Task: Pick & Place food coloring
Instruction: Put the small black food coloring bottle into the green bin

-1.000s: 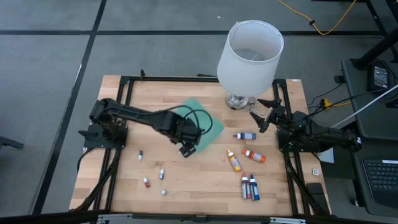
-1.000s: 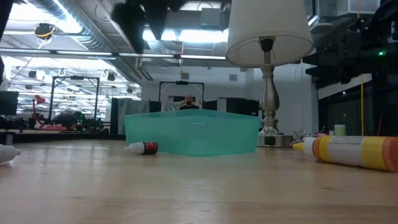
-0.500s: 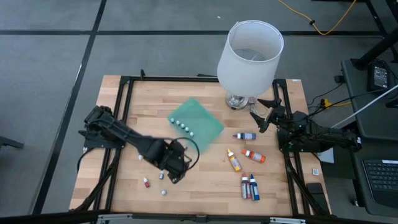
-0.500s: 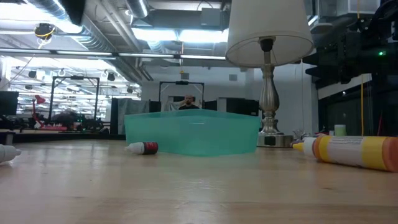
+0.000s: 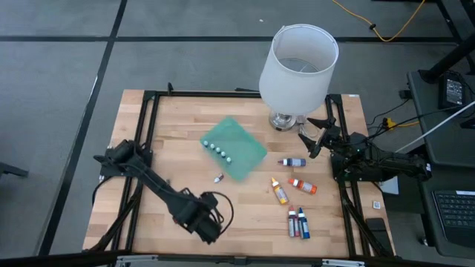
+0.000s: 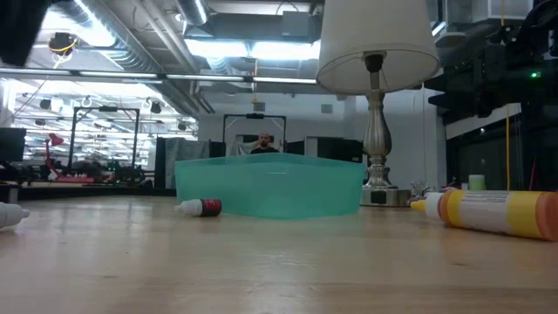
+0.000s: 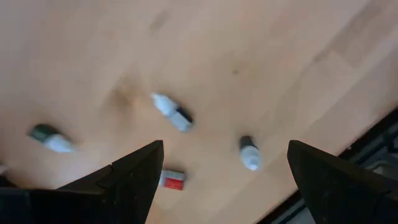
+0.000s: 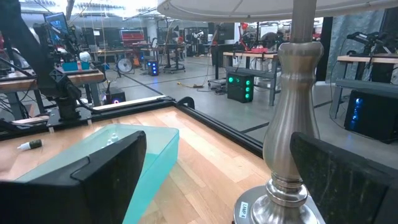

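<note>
Left fingers: spread wide apart in the left wrist view, with nothing held between them.
Left gripper (image 5: 208, 228): seen low over the wood at about 7 o'clock on the table (image 5: 245, 211), above a few tiny bottles.
Tiny bottles under the left gripper: four are seen lying flat in the left wrist view, one with a dark body (image 7: 173, 112), one with a white cap (image 7: 249, 153), one green one (image 7: 51, 138), and one red one (image 7: 171, 180) partly hidden by a finger.
Right fingers: spread wide apart in the right wrist view, with nothing held between them.
Right gripper (image 5: 312, 136): parked at about 3 o'clock on the table, next to the lamp base (image 5: 282, 121).
Green tray (image 5: 234, 148): placed near the middle of the table, with a row of tiny white-capped bottles (image 5: 217, 148) lying in it.
Lone tiny bottle (image 5: 219, 178): lying on the wood just at 6 o'clock of the green tray.
Blue bottle (image 5: 293, 162): lying flat at about 3 o'clock of the tray.
Orange bottle (image 5: 279, 191): lying at about 4 o'clock on the table, with a red-orange bottle (image 5: 303, 185) just beside it.
Bottle group (image 5: 298, 222): two bottles lying side by side at about 5 o'clock, close to the table edge.
Lamp shade (image 5: 299, 65): big and white, seen at about 1 o'clock.
Low view: a tiny red bottle (image 6: 200, 207) is seen in front of the tray, and a big orange bottle (image 6: 493, 212) far to the side.
</note>
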`<action>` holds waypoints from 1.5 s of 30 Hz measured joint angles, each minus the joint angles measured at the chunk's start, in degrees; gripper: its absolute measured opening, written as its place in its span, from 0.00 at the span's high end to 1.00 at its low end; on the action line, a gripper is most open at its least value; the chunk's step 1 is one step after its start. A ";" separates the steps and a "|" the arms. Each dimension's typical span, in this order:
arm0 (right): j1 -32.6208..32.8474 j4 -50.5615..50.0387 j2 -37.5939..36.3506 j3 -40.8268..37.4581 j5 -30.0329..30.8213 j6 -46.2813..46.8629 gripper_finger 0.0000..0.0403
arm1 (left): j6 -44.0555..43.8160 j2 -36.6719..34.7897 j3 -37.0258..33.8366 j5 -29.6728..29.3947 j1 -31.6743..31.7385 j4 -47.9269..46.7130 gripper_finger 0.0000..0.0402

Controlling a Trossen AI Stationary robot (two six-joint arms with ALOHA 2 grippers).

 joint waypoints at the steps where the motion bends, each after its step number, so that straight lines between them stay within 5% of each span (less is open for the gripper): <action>1: -0.01 0.02 0.00 0.00 -0.01 0.00 0.02 | -0.16 0.75 0.00 0.09 -0.41 1.09 0.17; 31: -0.01 0.02 0.00 0.00 -0.01 0.00 0.02 | -1.47 12.53 0.00 5.60 -4.62 7.19 0.18; 45: -0.02 0.01 0.00 0.00 0.00 0.00 0.02 | -1.38 12.53 0.00 6.06 -4.62 7.11 0.55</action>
